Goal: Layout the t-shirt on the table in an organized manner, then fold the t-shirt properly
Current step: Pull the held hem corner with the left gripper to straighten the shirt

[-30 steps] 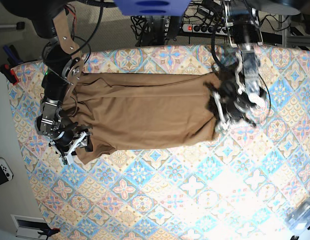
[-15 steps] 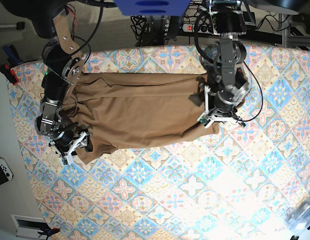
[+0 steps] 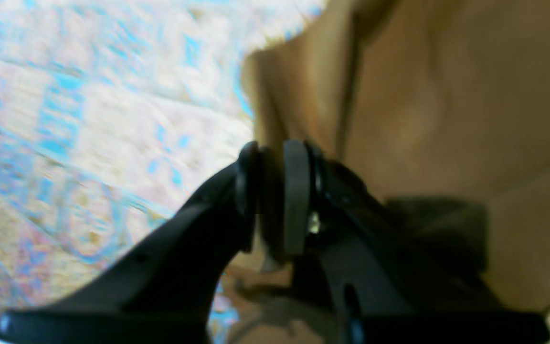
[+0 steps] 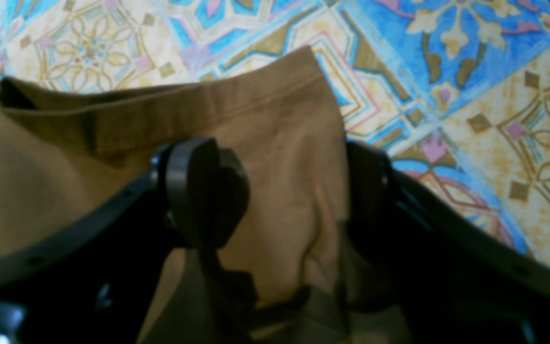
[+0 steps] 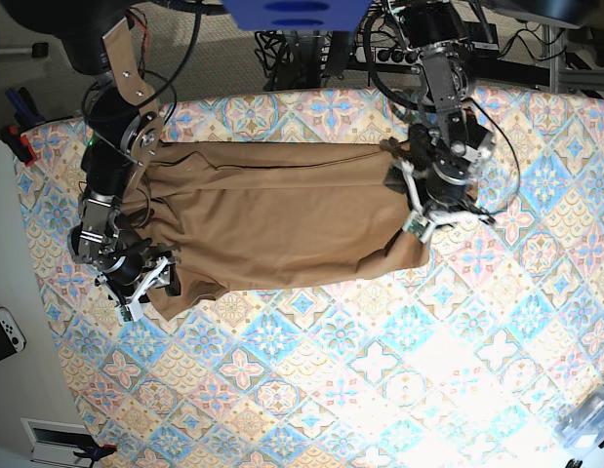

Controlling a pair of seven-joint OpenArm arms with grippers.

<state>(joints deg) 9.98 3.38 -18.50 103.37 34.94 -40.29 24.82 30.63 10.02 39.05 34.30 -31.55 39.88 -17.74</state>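
Observation:
The tan-brown t-shirt (image 5: pixel 282 214) lies stretched sideways on the patterned table (image 5: pixel 380 390), with its far edge straight and its near edge wavy. In the base view my left gripper (image 5: pixel 423 210) hovers over the shirt's right end. The blurred left wrist view shows that gripper (image 3: pixel 272 196) with a narrow gap between its pads and no cloth in it, the t-shirt (image 3: pixel 447 95) lying just beside it. My right gripper (image 5: pixel 145 283) is at the shirt's lower left corner. In its wrist view the right gripper (image 4: pixel 280 191) stands wide open, straddling a hemmed corner of the t-shirt (image 4: pixel 265 110).
A white game controller (image 5: pixel 4 331) lies on the white surface left of the table. A power strip and cables (image 5: pixel 399 54) run behind the far edge. A clear plastic object (image 5: pixel 589 419) sits at the near right corner.
My left arm has risen a little over the shirt's right end, and its jaws have parted slightly. The right arm has stayed put.

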